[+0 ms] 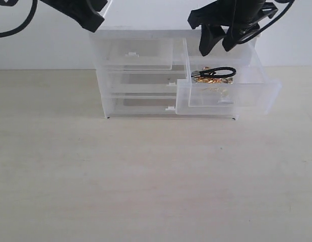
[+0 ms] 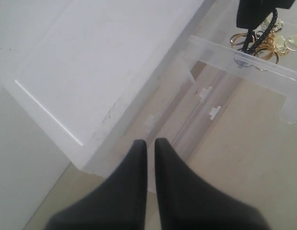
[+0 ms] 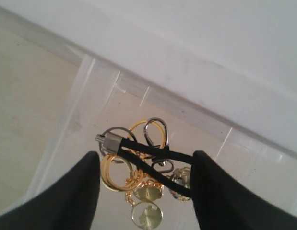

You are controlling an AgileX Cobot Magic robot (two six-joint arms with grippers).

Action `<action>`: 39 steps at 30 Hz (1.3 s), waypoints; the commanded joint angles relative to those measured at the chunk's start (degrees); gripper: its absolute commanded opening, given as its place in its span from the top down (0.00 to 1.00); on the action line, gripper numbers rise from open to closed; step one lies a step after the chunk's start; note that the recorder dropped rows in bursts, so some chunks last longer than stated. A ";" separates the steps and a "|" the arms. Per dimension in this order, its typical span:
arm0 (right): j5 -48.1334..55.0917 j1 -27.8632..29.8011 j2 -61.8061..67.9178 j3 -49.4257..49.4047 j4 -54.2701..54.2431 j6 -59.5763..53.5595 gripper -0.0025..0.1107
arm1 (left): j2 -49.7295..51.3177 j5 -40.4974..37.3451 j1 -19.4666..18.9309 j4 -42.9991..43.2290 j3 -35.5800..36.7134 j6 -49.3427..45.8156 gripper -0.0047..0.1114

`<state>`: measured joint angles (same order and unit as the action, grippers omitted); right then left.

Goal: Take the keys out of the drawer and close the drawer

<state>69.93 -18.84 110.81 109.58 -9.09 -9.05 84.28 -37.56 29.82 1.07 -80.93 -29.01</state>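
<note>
The drawer [image 1: 227, 96], the clear right-hand one of the top pair, stands pulled out toward the front. The keys [image 1: 214, 74] lie inside it: gold rings, pale metal pieces and a black cord loop. My right gripper [image 1: 217, 48] hangs just above the drawer, open. In the right wrist view its fingers [image 3: 76, 191] stand either side of the keys [image 3: 138, 167], and the cord reaches the far finger. The drawer wall [image 3: 66, 124] shows beside them. My left gripper [image 2: 150, 142] is shut and empty, above the unit's top left [image 1: 92, 20]. The left wrist view also catches the keys [image 2: 263, 40].
The clear plastic drawer unit [image 1: 101, 75] stands at the back against a white wall. Its left half-width drawer [image 1: 140, 53] and two full-width drawers [image 1: 140, 80] [image 1: 140, 103] are pushed in. Pale wooden table [image 1: 156, 181] stretches in front.
</note>
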 commanded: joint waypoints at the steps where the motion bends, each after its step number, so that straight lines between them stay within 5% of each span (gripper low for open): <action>1: 0.04 -1.72 -0.23 0.26 2.49 1.54 0.54 | -0.55 -0.68 -0.12 0.10 -0.37 0.78 0.92; 36: 0.04 -1.84 -1.59 -7.34 4.86 1.54 0.53 | -0.58 -2.09 -0.12 0.50 -0.37 1.21 0.92; 39: 0.04 -1.84 -1.01 -7.34 4.51 0.01 0.47 | -0.58 -1.55 -0.12 0.50 -0.37 1.21 0.92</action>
<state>70.07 -20.65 109.47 102.13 -4.52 -7.11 84.28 -39.95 29.82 1.65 -80.93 -28.55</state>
